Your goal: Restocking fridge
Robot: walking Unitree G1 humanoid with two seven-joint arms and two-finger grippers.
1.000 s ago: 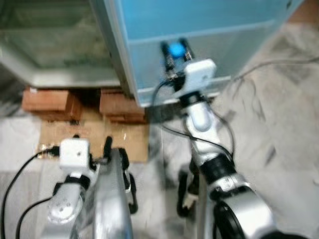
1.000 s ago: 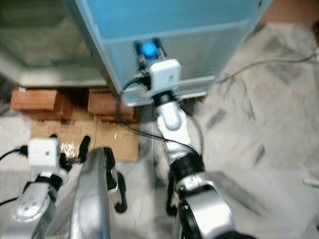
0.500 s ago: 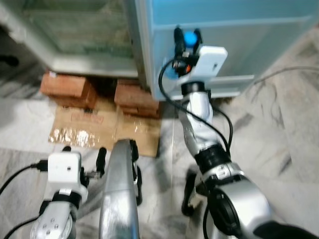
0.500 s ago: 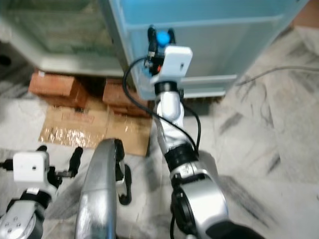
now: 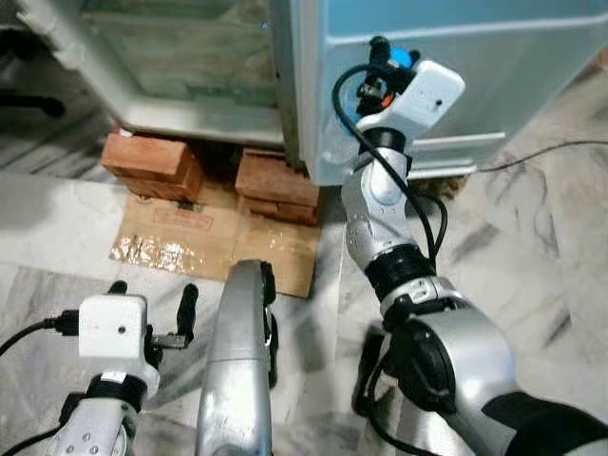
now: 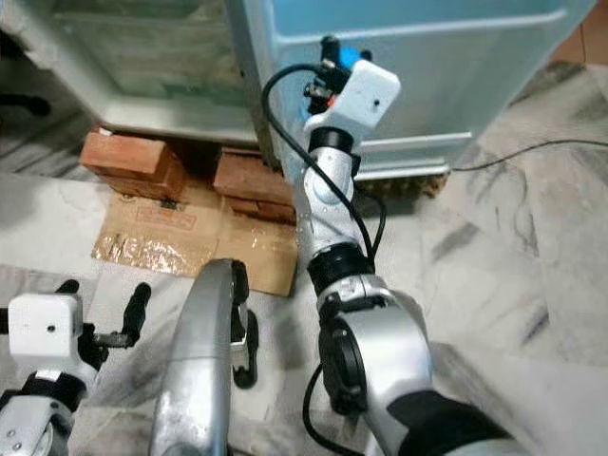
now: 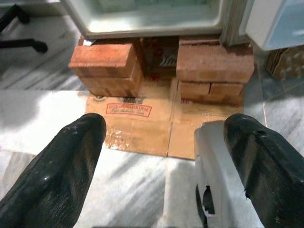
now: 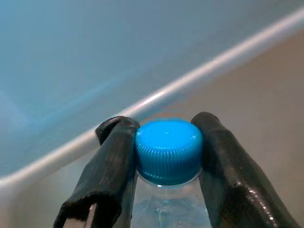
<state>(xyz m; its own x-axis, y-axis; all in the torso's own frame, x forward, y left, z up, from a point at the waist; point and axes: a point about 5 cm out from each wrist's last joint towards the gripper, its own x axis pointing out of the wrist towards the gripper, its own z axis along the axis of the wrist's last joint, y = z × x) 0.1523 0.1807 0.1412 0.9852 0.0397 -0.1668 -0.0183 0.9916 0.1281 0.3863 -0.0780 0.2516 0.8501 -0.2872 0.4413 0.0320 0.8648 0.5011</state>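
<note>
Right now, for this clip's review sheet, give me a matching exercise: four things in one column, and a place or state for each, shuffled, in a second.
Things:
1. bottle cap
2. bricks
3. flattened cardboard
4. left end effector

Places or states:
A. lying on the floor in front of the bricks
B. open, low over the marble floor
C. blue, pinched in the right end effector
D. stacked under the fridge

Pairs: 1-C, 2-D, 3-A, 4-B
</note>
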